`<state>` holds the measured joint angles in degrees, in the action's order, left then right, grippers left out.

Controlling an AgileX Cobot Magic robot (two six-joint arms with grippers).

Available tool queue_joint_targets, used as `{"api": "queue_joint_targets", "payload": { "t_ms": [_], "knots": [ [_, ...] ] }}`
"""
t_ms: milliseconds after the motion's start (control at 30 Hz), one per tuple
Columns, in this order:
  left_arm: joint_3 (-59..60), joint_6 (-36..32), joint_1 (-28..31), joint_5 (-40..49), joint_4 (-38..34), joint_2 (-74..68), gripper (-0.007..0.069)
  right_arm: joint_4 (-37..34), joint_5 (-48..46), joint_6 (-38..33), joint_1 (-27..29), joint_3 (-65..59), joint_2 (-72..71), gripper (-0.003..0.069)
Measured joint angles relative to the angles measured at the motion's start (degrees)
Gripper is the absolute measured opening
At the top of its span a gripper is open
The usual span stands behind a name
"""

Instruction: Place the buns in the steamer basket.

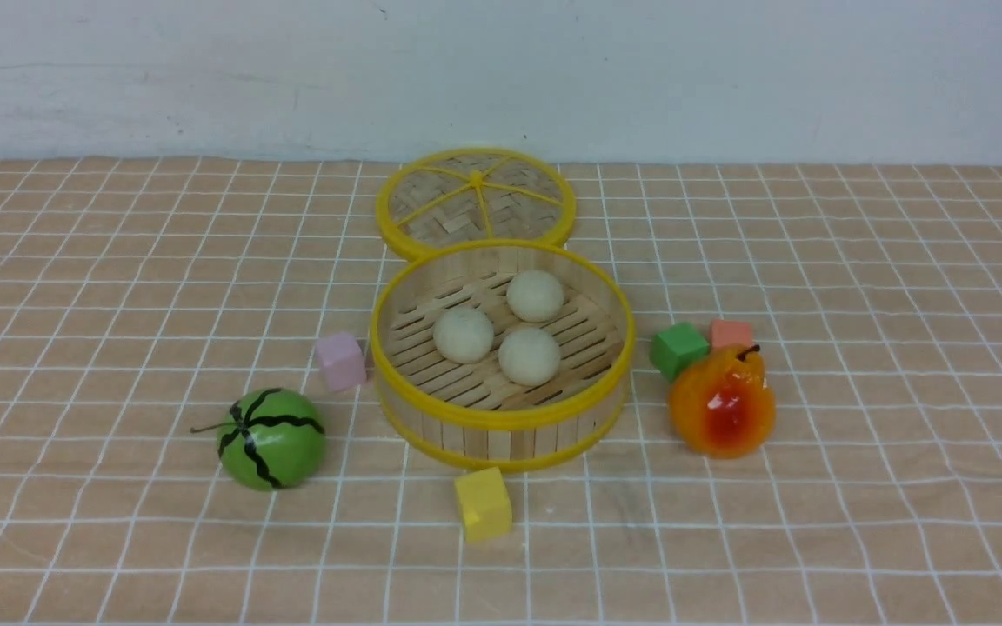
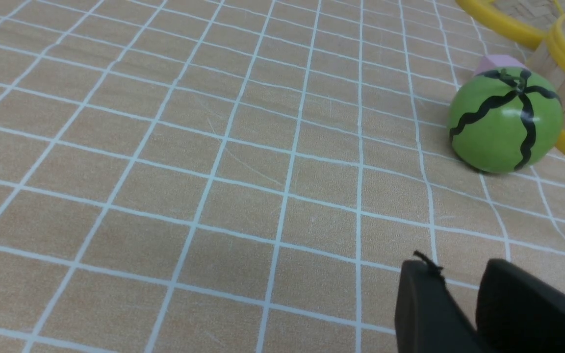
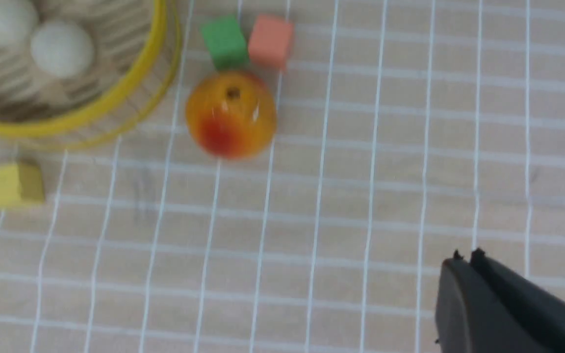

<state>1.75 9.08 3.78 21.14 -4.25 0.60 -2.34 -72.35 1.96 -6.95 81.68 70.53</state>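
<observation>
- since all three buns (image 1: 529,327) already sit on the slatted floor of the steamer basket (image 1: 501,416), the loading looks finished to me; they cluster near the middle, close together, none resting on the rim.
- just behind the basket lies the flat woven lid (image 1: 476,204), its near edge tucked behind the basket's far rim.
- a pink cube (image 1: 341,360) sits just beside the basket's left wall, a yellow cube (image 1: 483,503) just in front of it, and a green cube (image 1: 678,349) with a salmon cube (image 1: 731,334) off to the right, the orange-red pear (image 1: 722,402) in front of those two.
- the striped green melon (image 1: 272,437) rests on the checked cloth of the counter (image 1: 118,304), near the basket's front left.
- neither arm shows in the front view. the left end effector (image 2: 459,274) hangs over bare cloth well short of the melon, its black fingers a little apart with nothing between them.
- the right end effector (image 3: 464,260) hangs over open cloth away from the pear, fingers pressed together and empty.
- what's left, i'd judge, is only pulling clear: both arms should back away without brushing the melon, the pear or the cubes, and nothing should nudge the basket, as the buns look free to roll.
- i can read no brand, label or writing anywhere.
</observation>
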Motion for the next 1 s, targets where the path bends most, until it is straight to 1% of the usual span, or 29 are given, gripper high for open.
{"api": "queue_joint_targets", "payload": {
  "t_ms": [133,300,567,733,800,900,933,1000],
  "knots": [
    [0.0,0.0,0.0,0.0,0.0,0.0,0.0175,-3.0,-0.1,0.8,0.0,-6.6,-3.9,-0.0021],
    [0.0,0.0,0.0,0.0,0.0,0.0,0.0182,-4.9,0.0,0.9,0.0,-8.5,-4.2,-0.0021],
    [0.0,0.0,0.0,0.0,0.0,0.0,0.0188,-5.3,0.2,0.6,0.0,-8.6,-4.2,-0.0021],
    [0.0,0.0,0.0,0.0,0.0,0.0,0.0196,-4.2,1.3,0.6,0.0,-9.4,-5.5,-0.0021],
    [0.0,0.0,0.0,0.0,0.0,0.0,0.0199,-3.7,6.6,0.5,0.0,-12.3,-10.4,-0.002],
    [0.0,0.0,0.0,0.0,0.0,0.0,0.0201,-2.6,18.7,0.5,0.0,-19.4,-19.2,-0.002],
    [0.0,0.0,0.0,0.0,0.0,0.0,0.0203,-1.7,25.2,0.5,0.0,-24.5,-24.6,-0.0019],
    [0.0,0.0,0.0,0.0,0.0,0.0,0.0207,-0.4,33.5,0.5,0.0,-32.2,-31.9,-0.0017]
  ]
}}
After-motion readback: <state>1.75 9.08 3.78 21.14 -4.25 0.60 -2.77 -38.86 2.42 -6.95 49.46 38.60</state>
